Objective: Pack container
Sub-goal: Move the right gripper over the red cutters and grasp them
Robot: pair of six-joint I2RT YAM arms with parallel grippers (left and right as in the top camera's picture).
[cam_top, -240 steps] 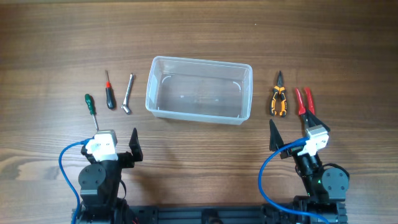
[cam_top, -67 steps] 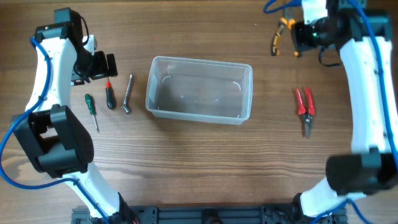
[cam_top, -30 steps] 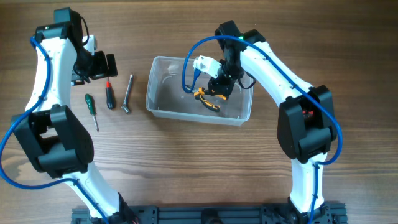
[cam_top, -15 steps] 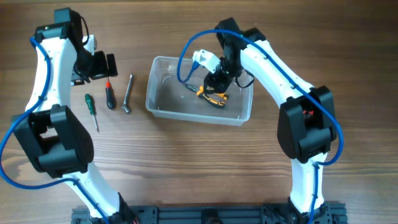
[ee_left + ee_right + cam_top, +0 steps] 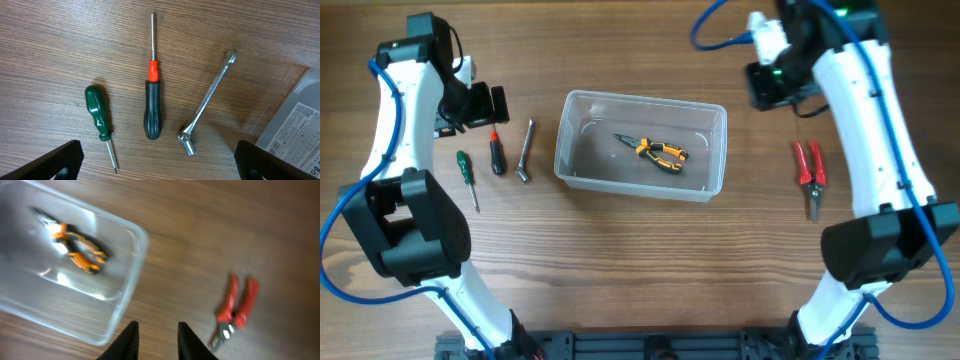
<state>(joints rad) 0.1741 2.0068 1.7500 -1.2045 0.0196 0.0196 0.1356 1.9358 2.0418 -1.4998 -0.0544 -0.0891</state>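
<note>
- At the centre of the table point(image 5: 640, 270), seen from overhead, sits the container point(image 5: 561, 150). It is upright and open-topped, with its long sides running from 9 to 3 o'clock.
- Inside it, near the middle of the floor, lie the orange pliers point(image 5: 656, 151), with their tips toward 10 o'clock.
- At 3 o'clock of the container, apart from it, lie the red pliers point(image 5: 809, 172), with their handles toward 12.
- At 9 o'clock three tools lie in a row. A wrench point(image 5: 526, 150) is nearest the tub, then a black screwdriver point(image 5: 497, 152) with a red collar, then a green screwdriver point(image 5: 467, 172) outermost.
- The left arm climbs from its base at 7 o'clock along the table's edge, folds at 10 o'clock and turns its wrist inward. The left gripper point(image 5: 159, 160) hangs above the three tools, looking straight down, with its fingers spread wide and nothing between them.
- The right arm stretches from 5 o'clock up to 1 o'clock, almost at full reach. The right gripper point(image 5: 157, 340) hovers off the container's far right corner, with its fingers parted by a narrow gap and empty. Its own view is blurred.
</note>
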